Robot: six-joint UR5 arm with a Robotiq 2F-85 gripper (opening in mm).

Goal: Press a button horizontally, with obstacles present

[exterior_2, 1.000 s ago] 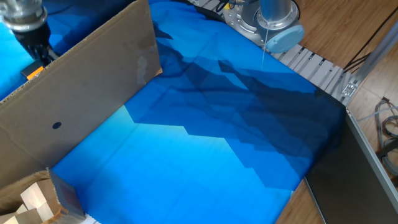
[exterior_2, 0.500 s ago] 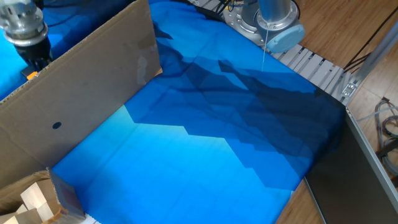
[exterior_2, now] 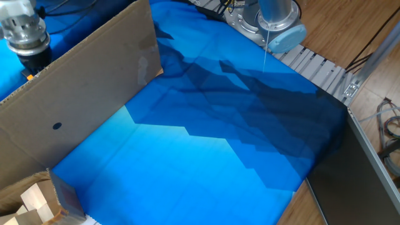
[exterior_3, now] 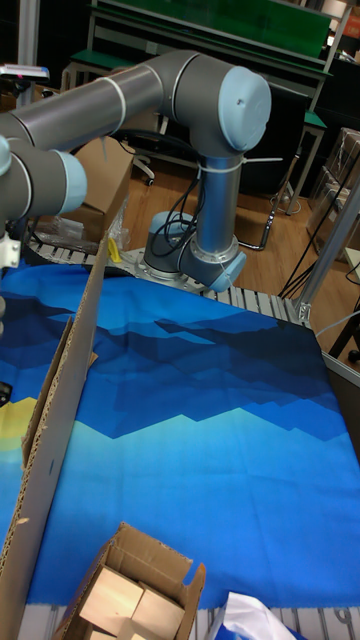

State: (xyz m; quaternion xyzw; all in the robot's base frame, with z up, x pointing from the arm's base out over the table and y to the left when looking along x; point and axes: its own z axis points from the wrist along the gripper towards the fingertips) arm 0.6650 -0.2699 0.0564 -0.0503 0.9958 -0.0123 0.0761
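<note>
A large brown cardboard sheet (exterior_2: 81,87), the obstacle, stands upright across the left of the blue cloth, with one small dark dot (exterior_2: 57,125) on its face. In the tall fixed view the cardboard sheet (exterior_3: 65,400) shows edge-on. Behind its top edge, only a sliver of the yellow-orange button (exterior_2: 28,76) shows. My gripper (exterior_2: 36,61) hangs right above that sliver, on the far side of the sheet. The cardboard hides its fingertips, so no gap or contact can be seen.
An open cardboard box with wooden blocks (exterior_2: 31,200) sits at the near left corner, box (exterior_3: 130,590). The arm's base (exterior_2: 275,25) stands at the far edge by a metal rail (exterior_2: 319,69). Blue cloth (exterior_2: 206,144) covers the table.
The gripper has sunk lower behind the cardboard's top edge. Less of the orange button shows than a second ago.
</note>
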